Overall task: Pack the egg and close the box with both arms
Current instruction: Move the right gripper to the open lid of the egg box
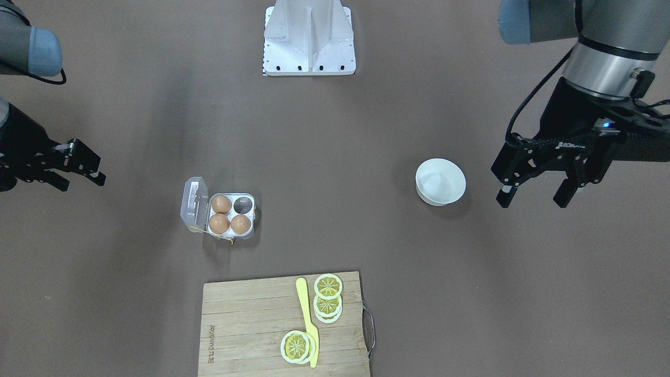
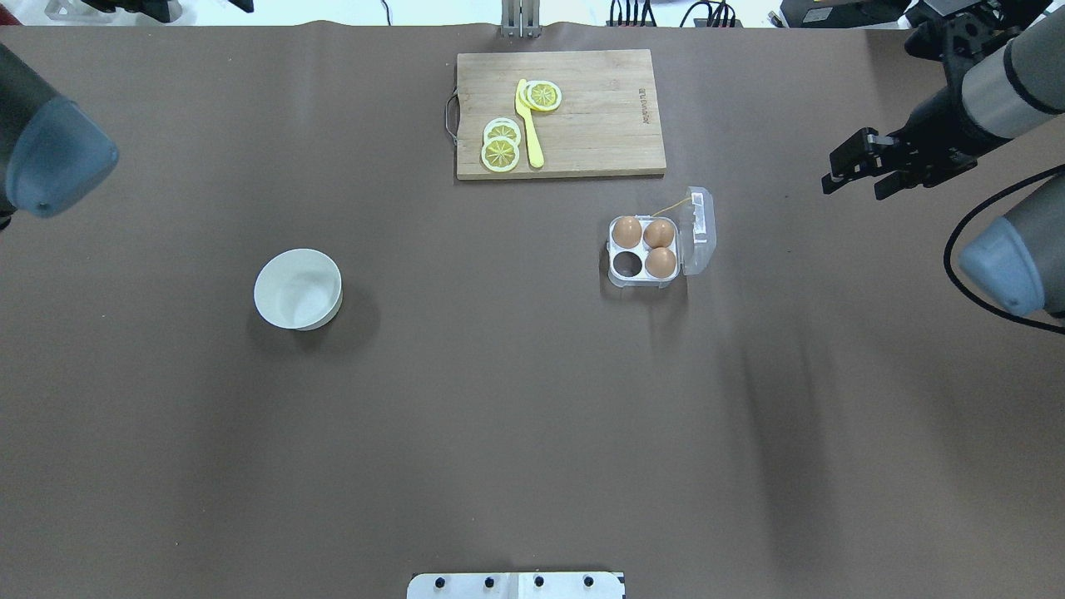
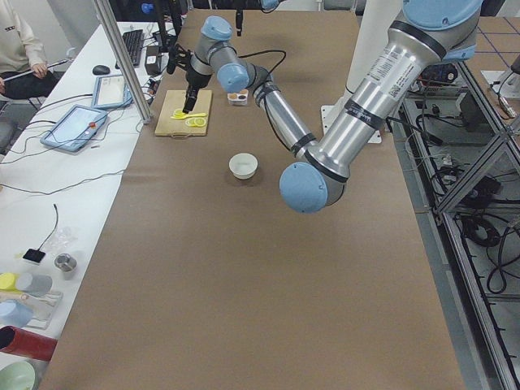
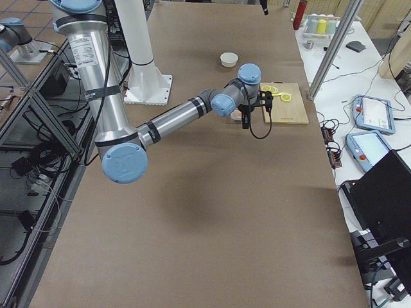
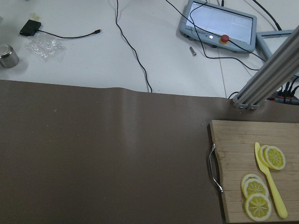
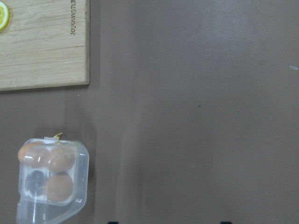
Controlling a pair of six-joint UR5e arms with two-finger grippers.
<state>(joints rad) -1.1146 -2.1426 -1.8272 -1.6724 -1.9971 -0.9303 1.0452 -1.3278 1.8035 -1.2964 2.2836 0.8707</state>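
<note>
On the counter (image 2: pixel 499 416), seen from overhead, one box (image 2: pixel 642 281) lies open with three eggs, one egg (image 2: pixel 626 230) in its 11 o'clock cell. One bowl (image 2: pixel 298 289) sits well apart at the box's 9 o'clock and one board (image 2: pixel 599 125) with one knife (image 2: pixel 530 125) at 11 o'clock, open room between. Near the side edges, the right end effector (image 2: pixel 857 185) at 2 o'clock and the left end effector (image 1: pixel 533 199) at 10 o'clock both have fingers apart.

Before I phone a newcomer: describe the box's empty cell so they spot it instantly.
Find the wooden cutting board; the clear egg box sits near its corner, lid open. Three cells hold brown eggs; the empty cell is dark, on the side away from the lid.
</note>
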